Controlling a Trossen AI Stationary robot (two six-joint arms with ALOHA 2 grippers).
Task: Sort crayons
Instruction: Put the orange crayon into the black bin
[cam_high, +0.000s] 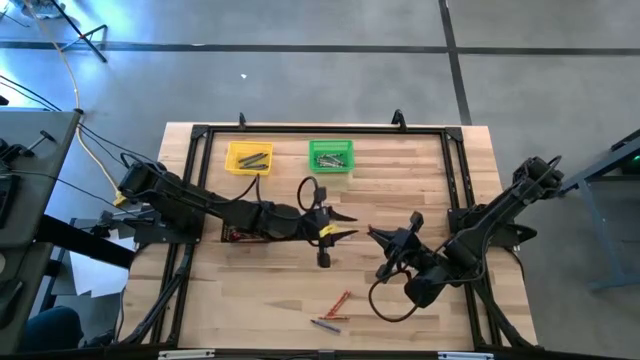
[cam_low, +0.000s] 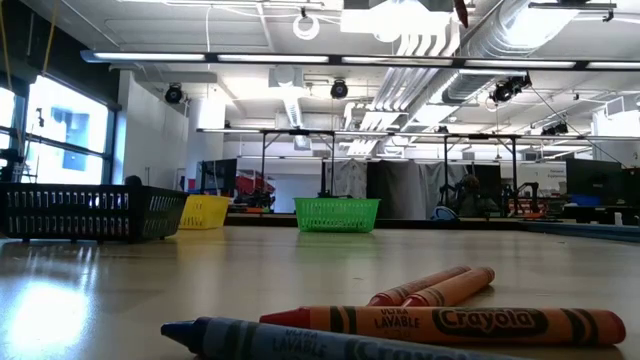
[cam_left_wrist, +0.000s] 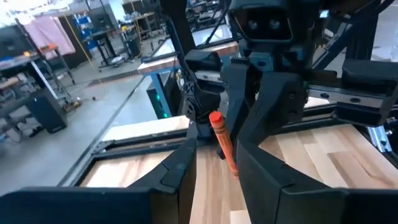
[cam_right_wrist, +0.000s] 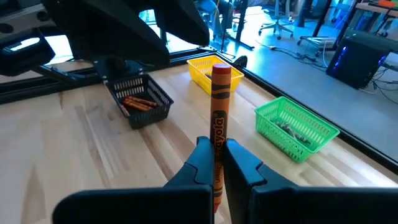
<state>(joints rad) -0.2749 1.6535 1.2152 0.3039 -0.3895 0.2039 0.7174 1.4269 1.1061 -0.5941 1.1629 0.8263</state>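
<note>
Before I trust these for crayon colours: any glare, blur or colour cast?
Low view: window glare on the tabletop; nearest blue crayon blurred. Left wrist view: bluish room, soft edges. Right wrist view: held orange crayon sharp. High view: evenly lit.

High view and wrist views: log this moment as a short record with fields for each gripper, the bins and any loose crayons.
right gripper: shut on an orange crayon, held upright
left gripper: open, its fingertips just short of that crayon
black bin: holds orange crayons
yellow bin: holds crayons
green bin: holds grey crayons
loose crayons: few, orange and blue, near table's front edge
</note>
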